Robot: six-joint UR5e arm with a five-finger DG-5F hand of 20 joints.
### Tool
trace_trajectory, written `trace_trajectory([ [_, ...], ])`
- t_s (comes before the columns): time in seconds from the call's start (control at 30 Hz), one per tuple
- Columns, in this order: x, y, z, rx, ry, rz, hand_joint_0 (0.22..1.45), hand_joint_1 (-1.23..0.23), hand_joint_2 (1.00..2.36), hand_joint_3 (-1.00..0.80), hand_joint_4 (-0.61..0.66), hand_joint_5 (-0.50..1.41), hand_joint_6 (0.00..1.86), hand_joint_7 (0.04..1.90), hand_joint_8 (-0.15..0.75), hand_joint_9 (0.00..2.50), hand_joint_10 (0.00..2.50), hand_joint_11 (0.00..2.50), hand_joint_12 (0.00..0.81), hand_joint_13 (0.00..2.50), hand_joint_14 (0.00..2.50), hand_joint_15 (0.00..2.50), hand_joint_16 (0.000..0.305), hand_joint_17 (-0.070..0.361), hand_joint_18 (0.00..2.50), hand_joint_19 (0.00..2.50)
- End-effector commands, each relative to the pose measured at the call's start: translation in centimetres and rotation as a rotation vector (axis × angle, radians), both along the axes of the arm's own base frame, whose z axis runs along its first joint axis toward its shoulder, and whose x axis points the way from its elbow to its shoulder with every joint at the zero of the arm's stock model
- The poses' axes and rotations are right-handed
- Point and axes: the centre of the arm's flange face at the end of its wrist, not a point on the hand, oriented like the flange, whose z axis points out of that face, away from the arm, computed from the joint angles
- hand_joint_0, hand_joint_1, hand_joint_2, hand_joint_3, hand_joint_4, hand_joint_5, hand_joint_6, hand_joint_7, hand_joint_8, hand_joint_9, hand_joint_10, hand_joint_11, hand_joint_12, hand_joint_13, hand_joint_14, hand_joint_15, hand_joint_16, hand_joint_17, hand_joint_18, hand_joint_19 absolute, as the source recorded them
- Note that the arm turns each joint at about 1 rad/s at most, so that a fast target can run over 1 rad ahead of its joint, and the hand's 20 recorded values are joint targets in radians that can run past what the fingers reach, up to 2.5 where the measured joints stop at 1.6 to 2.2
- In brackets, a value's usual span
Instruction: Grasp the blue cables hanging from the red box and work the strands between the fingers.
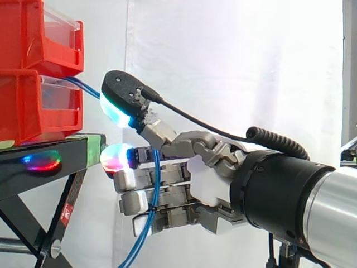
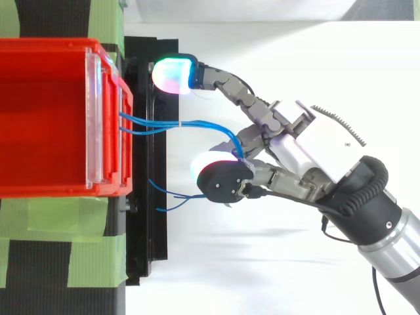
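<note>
Two stacked red bins [image 1: 33, 106] sit on a black stand [image 1: 72, 153]. Thin blue cables [image 2: 177, 125] leave the front of the lower bin [image 2: 46, 118] and run right into my hand [image 2: 289, 147]. In the side view the strands [image 1: 154, 178] drop down across the nearly straight fingers and hang below them. The hand [image 1: 206, 184] reaches in from the right, just off the stand's edge. Its thumb pad [image 1: 114, 109] glows cyan above the cables, and a fingertip [image 1: 114, 156] glows red a little below it. One finger [image 2: 174, 75] stretches toward the stand apart from the others. Two loose cable ends [image 2: 167, 200] hang free beside the thumb.
The stand's black legs [image 1: 33, 223] slope down under the bins. Green tape [image 2: 92, 262] covers the surface beside the bin. A white curtain [image 1: 234, 67] hangs behind everything.
</note>
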Motion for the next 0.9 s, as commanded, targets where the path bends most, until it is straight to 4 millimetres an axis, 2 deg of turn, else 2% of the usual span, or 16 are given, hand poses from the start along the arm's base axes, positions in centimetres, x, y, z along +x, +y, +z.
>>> trace_trajectory([
  [0.0, -0.1, 0.1, 0.0, -0.006, 0.022, 0.005, 0.75, -0.55, 1.00, -0.92, 0.29, -0.14, 0.01, 0.67, 0.368, 1.45, 0.01, 1.69, 0.426, 1.56, 0.05, 1.59, 0.071, 0.159, 1.33, 1.00],
  [0.07, -0.1, 0.1, 0.0, -0.004, 0.022, 0.009, 0.75, -0.55, 1.00, -0.92, 0.29, -0.13, 0.01, 0.67, 0.353, 1.46, 0.00, 1.87, 0.423, 1.55, 0.20, 1.55, 0.071, 0.159, 1.35, 1.06],
  [0.13, -0.1, 0.1, -0.1, -0.001, 0.021, 0.009, 0.75, -0.55, 1.00, -0.93, 0.29, -0.12, 0.01, 0.67, 0.346, 1.41, 0.26, 1.91, 0.422, 1.52, 0.43, 1.50, 0.070, 0.158, 1.39, 1.14],
  [0.2, -0.1, 0.2, 0.1, 0.001, 0.017, 0.011, 0.75, -0.55, 1.00, -0.93, 0.29, -0.12, 0.01, 0.68, 0.339, 1.40, 0.33, 1.92, 0.428, 1.52, 0.49, 1.49, 0.070, 0.158, 1.40, 1.15],
  [0.23, -0.1, 0.3, -0.1, 0.000, 0.020, 0.012, 0.75, -0.55, 1.00, -0.93, 0.29, -0.11, 0.01, 0.70, 0.358, 1.37, 0.47, 1.91, 0.426, 1.51, 0.53, 1.50, 0.070, 0.157, 1.40, 1.16],
  [0.47, -0.2, 0.7, 0.6, 0.008, 0.008, 0.014, 0.75, -0.56, 1.00, -0.95, 0.32, -0.04, 0.01, 0.81, 0.356, 1.31, 0.75, 1.93, 0.425, 1.49, 0.66, 1.47, 0.070, 0.158, 1.43, 1.17],
  [0.6, 0.0, 0.9, 1.1, 0.011, 0.002, 0.016, 0.75, -0.56, 1.00, -0.97, 0.34, 0.02, 0.01, 0.91, 0.361, 1.26, 1.14, 1.89, 0.429, 1.47, 0.80, 1.44, 0.070, 0.158, 1.46, 1.19],
  [0.67, -0.1, 1.1, 1.0, 0.008, 0.011, 0.021, 0.75, -0.57, 1.00, -0.98, 0.34, 0.03, 0.01, 0.95, 0.363, 1.24, 1.21, 1.91, 0.423, 1.46, 0.87, 1.41, 0.070, 0.158, 1.47, 1.20],
  [0.73, -0.1, 1.2, 1.1, 0.011, 0.007, 0.028, 0.74, -0.58, 1.00, -0.99, 0.34, 0.06, 0.01, 1.00, 0.371, 1.21, 1.44, 1.84, 0.422, 1.46, 0.92, 1.40, 0.069, 0.155, 1.48, 1.23],
  [0.8, -0.2, 1.3, 1.9, 0.013, 0.005, 0.029, 0.74, -0.58, 1.00, -1.00, 0.34, 0.06, 0.01, 1.02, 0.368, 1.20, 1.48, 1.86, 0.425, 1.45, 0.96, 1.38, 0.069, 0.154, 1.49, 1.26],
  [0.87, -0.3, 1.1, 2.1, 0.013, 0.007, 0.025, 0.74, -0.58, 1.00, -1.00, 0.34, 0.07, 0.01, 1.04, 0.376, 1.18, 1.63, 1.85, 0.420, 1.44, 1.03, 1.36, 0.069, 0.154, 1.50, 1.28],
])
